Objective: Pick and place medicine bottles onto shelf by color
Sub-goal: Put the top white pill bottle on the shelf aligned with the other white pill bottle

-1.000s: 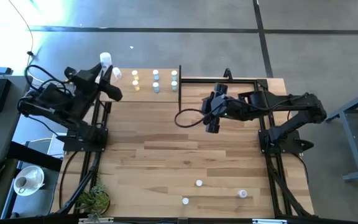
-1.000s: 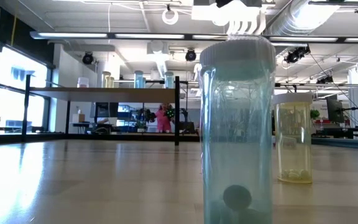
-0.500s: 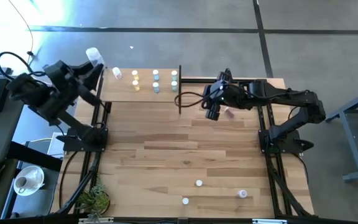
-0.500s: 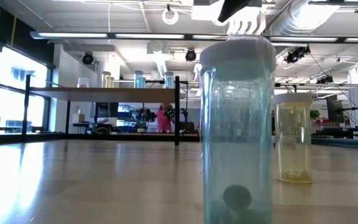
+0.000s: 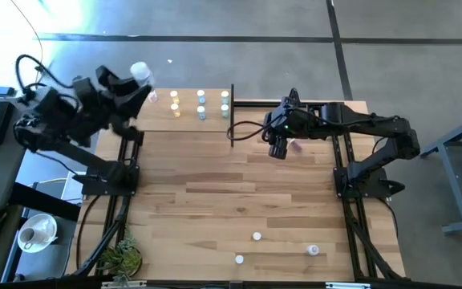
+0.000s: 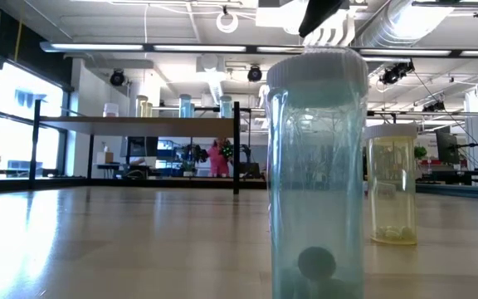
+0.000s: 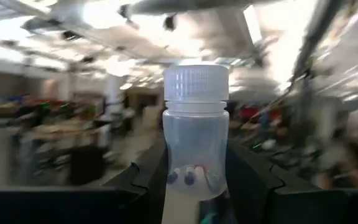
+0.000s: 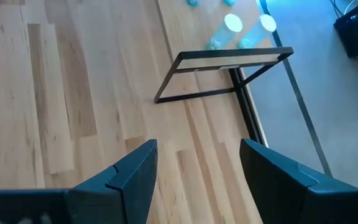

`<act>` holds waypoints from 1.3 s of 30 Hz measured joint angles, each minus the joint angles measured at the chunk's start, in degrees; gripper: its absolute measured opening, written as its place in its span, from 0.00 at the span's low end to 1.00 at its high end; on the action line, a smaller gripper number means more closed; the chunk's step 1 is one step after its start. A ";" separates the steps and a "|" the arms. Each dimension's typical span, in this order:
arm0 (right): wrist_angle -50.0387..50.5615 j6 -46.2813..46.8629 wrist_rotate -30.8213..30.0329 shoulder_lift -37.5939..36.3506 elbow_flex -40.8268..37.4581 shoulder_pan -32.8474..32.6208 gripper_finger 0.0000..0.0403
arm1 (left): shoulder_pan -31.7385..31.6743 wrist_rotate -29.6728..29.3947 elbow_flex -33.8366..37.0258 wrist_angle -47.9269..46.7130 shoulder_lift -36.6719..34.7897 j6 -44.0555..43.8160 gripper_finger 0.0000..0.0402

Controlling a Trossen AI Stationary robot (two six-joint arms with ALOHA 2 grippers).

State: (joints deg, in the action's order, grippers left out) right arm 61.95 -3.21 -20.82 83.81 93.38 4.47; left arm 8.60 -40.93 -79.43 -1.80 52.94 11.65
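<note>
Gripping a white-capped bottle (image 7: pixel 195 155), the left gripper (image 5: pixel 131 83) hung beside the shelf (image 5: pixel 160 118), presumably to place it; the right gripper (image 8: pixel 196 180) gaped empty.

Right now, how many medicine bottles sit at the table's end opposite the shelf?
3 medicine bottles: one farthest from the edge, one nearest it, one toward the right arm's side. Arms may hide others.

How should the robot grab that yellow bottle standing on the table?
Grab the yellow bottle around its straight round body, just under the white cap, probably coming down from above. It stands upright, so its sides should be easy to pinch.
</note>
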 joint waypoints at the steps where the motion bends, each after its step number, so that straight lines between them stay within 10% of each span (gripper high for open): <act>1: 0.09 0.36 0.01 0.00 0.00 0.00 0.55 | -2.68 0.01 -0.86 -2.65 0.72 -1.54 0.30; 7: 0.18 0.33 0.01 0.00 0.00 0.00 0.55 | -14.31 -5.75 -0.97 -10.72 2.65 -4.50 0.30; 18: 0.42 0.20 0.00 0.00 0.00 0.00 0.55 | -16.04 -28.11 7.30 -26.92 1.64 -17.79 0.30; 30: 0.42 0.22 0.00 0.00 0.00 0.00 0.55 | -27.18 -6.26 18.20 -9.92 -2.28 -12.78 0.30; 39: 0.78 0.22 0.00 0.00 -0.04 0.00 0.55 | -33.53 -7.79 19.64 -15.94 -2.03 -18.48 0.30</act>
State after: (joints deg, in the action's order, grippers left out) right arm 62.72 -2.98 -20.82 83.81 93.34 4.47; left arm -24.93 -48.71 -59.79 -17.75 50.91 -6.83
